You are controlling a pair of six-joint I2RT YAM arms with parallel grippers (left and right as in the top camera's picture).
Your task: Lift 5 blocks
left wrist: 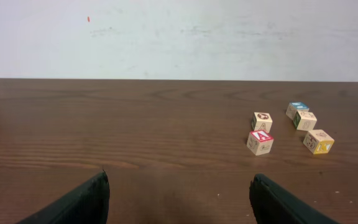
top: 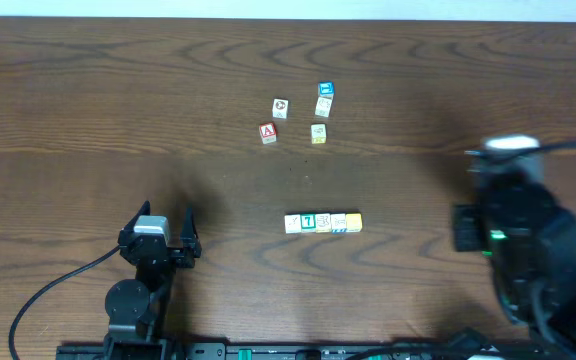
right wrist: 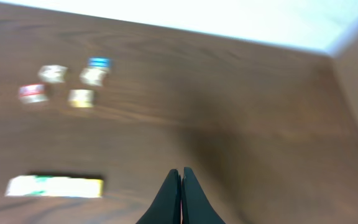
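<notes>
Quick pass from my station. The blocks (top: 323, 222) sit on the table (top: 88, 100) in one tight row, touching side to side. In the overhead view the row runs 9 to 3 o'clock, a bit toward 6 o'clock from table centre. I read the green 7 block (top: 308, 221) second from the 9 o'clock end and the yellow block (top: 353, 222) at the 3 o'clock end. The other faces are too small to read. The row lies flat on the wood, apart from both tools.

My left gripper (left wrist: 178, 202) is spread wide and holds no block. It sits at 9 o'clock of the row, well apart, pointing toward 12. My right gripper (right wrist: 181, 179) is clenched, finger against finger, at 3 o'clock of the row, well apart. Its view is blurred, and the row shows there as a pale bar at 9 o'clock of the fingertips.

At 12 o'clock of the row is a loose cluster: the red A cube (top: 268, 133), the blue-topped cube (top: 326, 90) and three pale cubes (top: 280, 107). One of the pale cubes is just beside the blue-topped cube.
</notes>
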